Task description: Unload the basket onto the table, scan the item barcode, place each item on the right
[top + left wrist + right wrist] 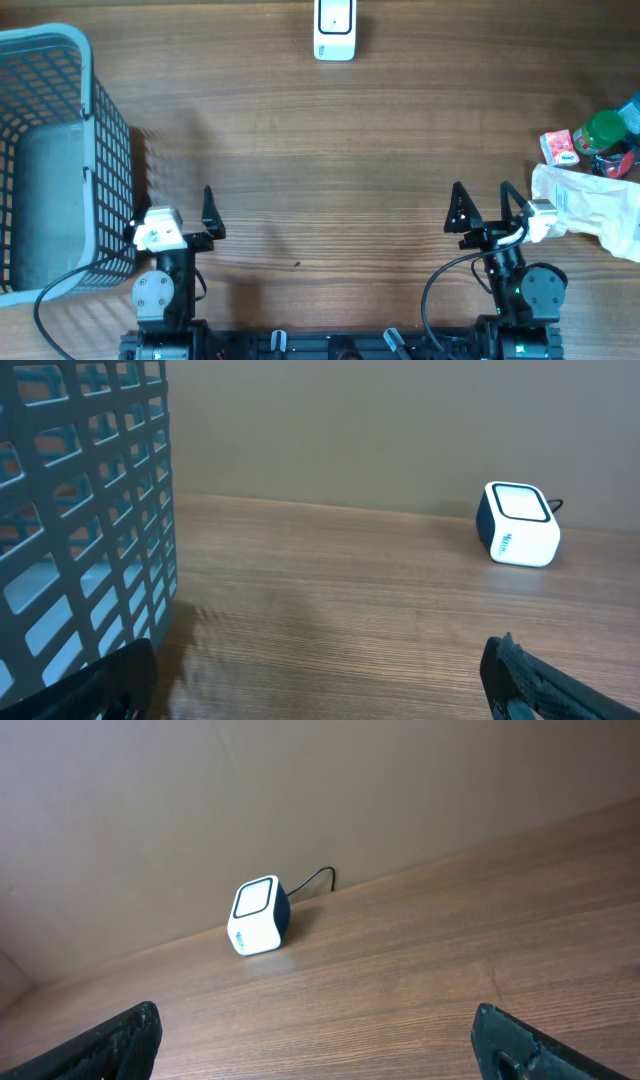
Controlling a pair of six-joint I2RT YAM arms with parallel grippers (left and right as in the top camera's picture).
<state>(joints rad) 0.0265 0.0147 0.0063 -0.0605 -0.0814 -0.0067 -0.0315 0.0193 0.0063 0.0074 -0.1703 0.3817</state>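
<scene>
The basket (108,150) is blue-grey lattice, the scanner (334,30) white and navy, the table (330,150) brown wood-grain.

A brown wooden table (330,150) fills the view from above. Its wood lines run from side to side. A plain tan wall (300,790), maybe cardboard, stands along its far edge. The light is soft.

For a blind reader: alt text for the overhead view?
Two robot arms, left hand and right hand open, at the near edge of a wooden table; a barcode scanner at the far edge, grey basket left, packaged items right.
</scene>
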